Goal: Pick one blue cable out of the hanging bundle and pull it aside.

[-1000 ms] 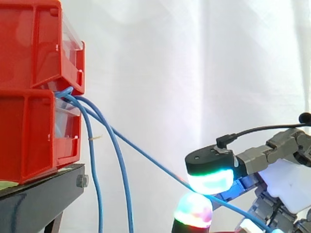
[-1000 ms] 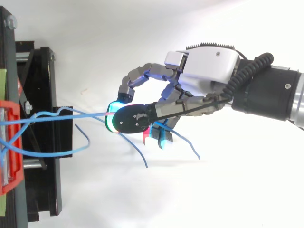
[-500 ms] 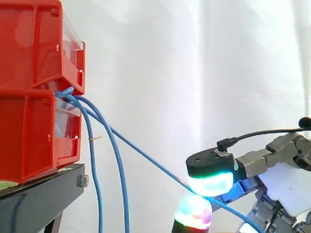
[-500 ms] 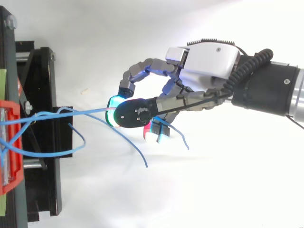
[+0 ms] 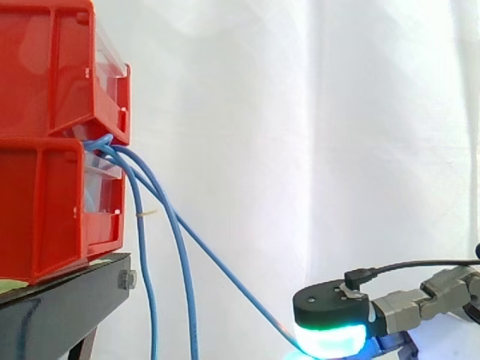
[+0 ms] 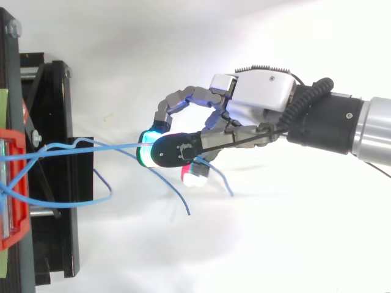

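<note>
Now my hand [image 6: 263, 93], pinching one blue cable [image 5: 225, 273], has sunk lower, away from the red bins [image 5: 52, 135], drawing it clear of the hanging bundle [image 5: 149, 285].

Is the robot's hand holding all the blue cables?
No. The hand pinches just one blue cable, while the other blue cables hang loose below the red bins.
</note>
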Action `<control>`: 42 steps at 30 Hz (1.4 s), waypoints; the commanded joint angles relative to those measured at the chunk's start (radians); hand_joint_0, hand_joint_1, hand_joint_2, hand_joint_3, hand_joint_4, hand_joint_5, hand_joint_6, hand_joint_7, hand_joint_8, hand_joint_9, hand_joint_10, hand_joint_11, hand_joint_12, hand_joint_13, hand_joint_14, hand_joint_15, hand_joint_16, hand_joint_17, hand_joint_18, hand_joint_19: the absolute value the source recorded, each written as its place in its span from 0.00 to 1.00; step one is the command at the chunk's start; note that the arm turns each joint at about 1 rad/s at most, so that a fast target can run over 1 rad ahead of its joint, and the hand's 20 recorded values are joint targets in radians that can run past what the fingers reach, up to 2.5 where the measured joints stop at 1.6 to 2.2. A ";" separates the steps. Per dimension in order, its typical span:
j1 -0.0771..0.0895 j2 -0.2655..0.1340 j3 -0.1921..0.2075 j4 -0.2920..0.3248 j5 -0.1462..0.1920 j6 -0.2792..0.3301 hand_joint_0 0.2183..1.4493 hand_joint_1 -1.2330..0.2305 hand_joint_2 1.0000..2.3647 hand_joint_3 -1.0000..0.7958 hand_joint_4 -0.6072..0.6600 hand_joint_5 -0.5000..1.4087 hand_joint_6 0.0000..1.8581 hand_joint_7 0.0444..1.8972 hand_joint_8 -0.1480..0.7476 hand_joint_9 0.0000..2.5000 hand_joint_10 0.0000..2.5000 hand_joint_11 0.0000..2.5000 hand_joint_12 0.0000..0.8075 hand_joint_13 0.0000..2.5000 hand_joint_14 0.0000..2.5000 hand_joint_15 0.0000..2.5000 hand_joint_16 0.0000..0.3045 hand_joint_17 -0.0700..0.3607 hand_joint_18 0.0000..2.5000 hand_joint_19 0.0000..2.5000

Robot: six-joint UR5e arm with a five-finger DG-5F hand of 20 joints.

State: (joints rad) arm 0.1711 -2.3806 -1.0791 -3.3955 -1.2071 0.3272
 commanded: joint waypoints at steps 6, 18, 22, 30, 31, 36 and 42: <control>0.001 0.000 -0.005 0.033 -0.002 -0.007 0.20 0.36 0.42 0.48 0.30 0.25 0.47 0.51 0.45 0.44 0.00 0.17 0.48 0.36 0.01 0.18 0.21 0.50 0.27 0.13; 0.001 0.000 -0.068 0.148 -0.002 -0.001 0.20 0.36 0.41 0.48 0.31 0.25 0.47 0.51 0.45 0.45 0.01 0.18 0.48 0.37 0.01 0.21 0.22 0.51 0.27 0.14; 0.001 0.000 -0.079 0.189 -0.005 -0.004 0.20 0.36 0.40 0.48 0.31 0.25 0.47 0.51 0.45 0.45 0.00 0.18 0.48 0.37 0.01 0.21 0.22 0.51 0.27 0.14; 0.001 0.000 -0.079 0.197 0.000 -0.005 0.20 0.36 0.41 0.48 0.31 0.25 0.47 0.52 0.45 0.44 0.00 0.17 0.48 0.36 0.01 0.20 0.21 0.50 0.26 0.13; 0.001 0.000 -0.079 0.197 0.000 -0.005 0.20 0.36 0.41 0.48 0.31 0.25 0.47 0.52 0.45 0.44 0.01 0.18 0.48 0.36 0.01 0.20 0.21 0.50 0.26 0.13; 0.001 0.000 -0.079 0.199 0.000 -0.010 0.20 0.36 0.41 0.48 0.31 0.25 0.47 0.52 0.46 0.44 0.00 0.18 0.49 0.36 0.01 0.20 0.21 0.50 0.25 0.13; 0.001 0.000 -0.081 0.203 0.000 -0.010 0.20 0.36 0.41 0.48 0.31 0.25 0.47 0.52 0.45 0.44 0.01 0.18 0.48 0.37 0.01 0.21 0.21 0.50 0.25 0.14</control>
State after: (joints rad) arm 0.1718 -2.3807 -1.1589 -3.1934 -1.2073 0.3178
